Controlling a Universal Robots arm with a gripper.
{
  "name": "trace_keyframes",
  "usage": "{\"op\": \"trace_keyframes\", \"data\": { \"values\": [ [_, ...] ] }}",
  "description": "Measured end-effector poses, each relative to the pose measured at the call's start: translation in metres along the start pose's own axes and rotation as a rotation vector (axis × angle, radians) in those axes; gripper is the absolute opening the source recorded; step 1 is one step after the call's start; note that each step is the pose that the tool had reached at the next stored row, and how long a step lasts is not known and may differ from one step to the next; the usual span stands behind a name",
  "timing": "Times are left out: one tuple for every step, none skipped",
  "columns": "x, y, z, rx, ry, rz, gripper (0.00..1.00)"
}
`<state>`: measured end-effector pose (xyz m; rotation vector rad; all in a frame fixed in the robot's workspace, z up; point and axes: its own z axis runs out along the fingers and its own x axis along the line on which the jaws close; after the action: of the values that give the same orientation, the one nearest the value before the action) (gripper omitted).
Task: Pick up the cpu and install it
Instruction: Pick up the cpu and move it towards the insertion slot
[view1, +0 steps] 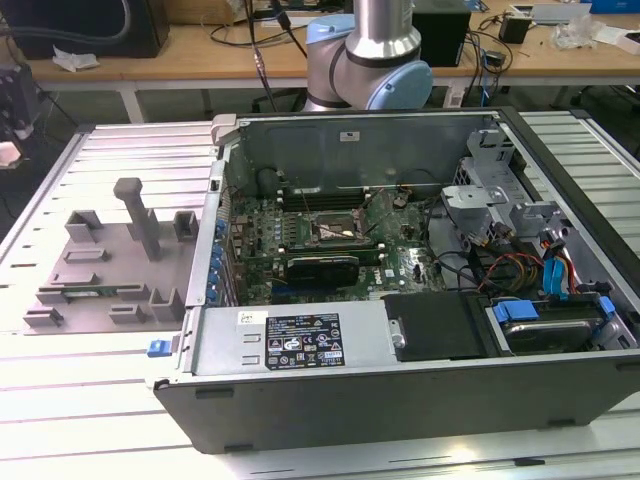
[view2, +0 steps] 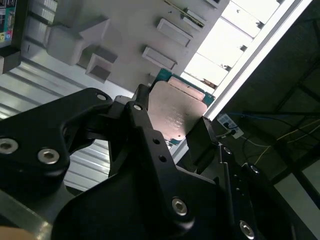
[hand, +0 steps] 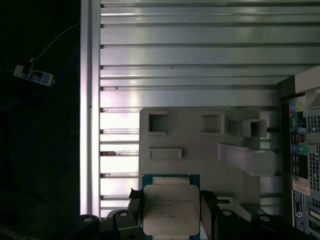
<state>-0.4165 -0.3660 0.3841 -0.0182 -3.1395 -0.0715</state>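
The cpu, a flat square chip with a silvery top and a greenish rim, sits between the two black fingers of my gripper, which is shut on it. In the second wrist view the cpu is clamped the same way by the gripper, one finger on each side. It hangs well above the grey fixture plate on the ribbed metal table. In the exterior view the motherboard's square metal-framed socket lies in the middle of the open computer case.
The grey fixture plate with raised blocks lies at the exterior view's left of the case. The arm's base stands behind the case. A black expansion card, cables and drive bays crowd the case. A table edge drops to dark floor.
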Motion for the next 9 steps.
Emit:
{"op": "trace_keyframes", "data": {
  "values": [
    [0.0,0.0001,-0.0018,0.0,0.0,0.0,0.55],
    [0.0,0.0004,-0.0049,0.0001,0.0001,0.0,0.55],
    [0.0,0.0007,-0.0096,0.0,0.0,0.0,0.55],
    [0.0,0.001,-0.0138,0.0,0.0,0.0,0.55],
    [0.0,0.0014,-0.0196,0.0,0.0,0.0,0.55],
    [0.0001,0.0016,-0.0225,0.0,0.0,0.0,0.55],
    [0.0001,0.0016,-0.0225,-0.0001,-0.0002,0.0,0.55],
    [0.0,0.0016,-0.0226,-0.0001,-0.0002,0.0,0.55],
    [0.0,0.0016,-0.0227,0.0,0.0,0.0,0.55]
  ]
}}
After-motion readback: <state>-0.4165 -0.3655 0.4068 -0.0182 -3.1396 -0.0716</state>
